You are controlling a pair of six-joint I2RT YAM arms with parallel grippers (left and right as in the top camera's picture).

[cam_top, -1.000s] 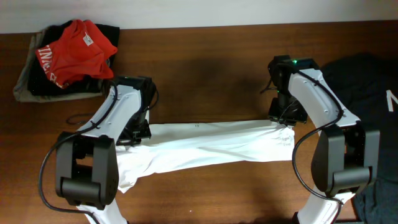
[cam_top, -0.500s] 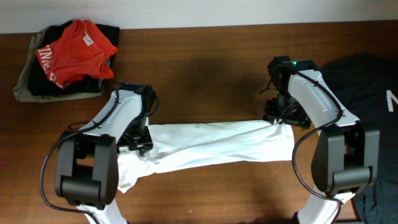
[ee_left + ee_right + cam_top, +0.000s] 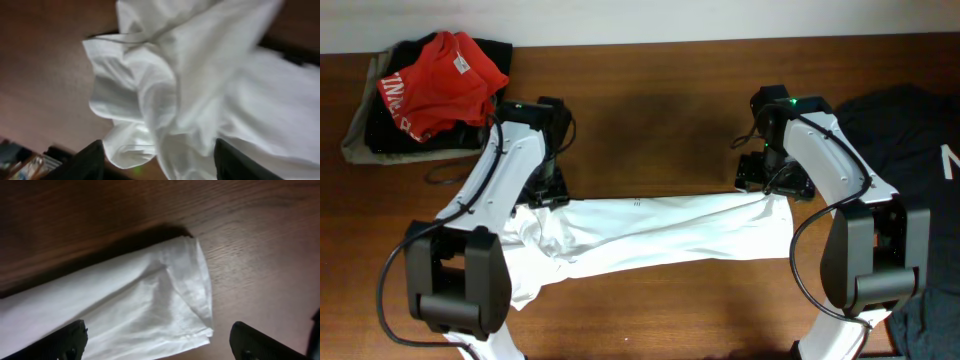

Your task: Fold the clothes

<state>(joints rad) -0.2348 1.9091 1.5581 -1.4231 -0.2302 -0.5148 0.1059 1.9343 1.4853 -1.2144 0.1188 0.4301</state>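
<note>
White cloth, a long rumpled garment, lies stretched across the brown wooden surface between your two arms, its left end bunched and wider, its right end flat and narrow. Your left claw sits at the upper edge of that bunched end. In the left wrist view the claw is spread wide: its two dark fingers stand far apart at the bottom of the frame and nothing is pinched between them, only loose folds of the garment heaped below. You cannot tell from that blurred view whether the fingertips touch the cloth. Your right claw is at the top of the garment's right end. From the right wrist it is also fully spread, with the dark fingers at either lower corner and nothing gripped, and the folded end of the garment lies on the wood in the span between them, its rounded corner pointing away from the camera. Well apart from all this, a red shirt rests on a pile of dark clothes at the far left corner of the surface, and black fabric lies at the right edge.
</note>
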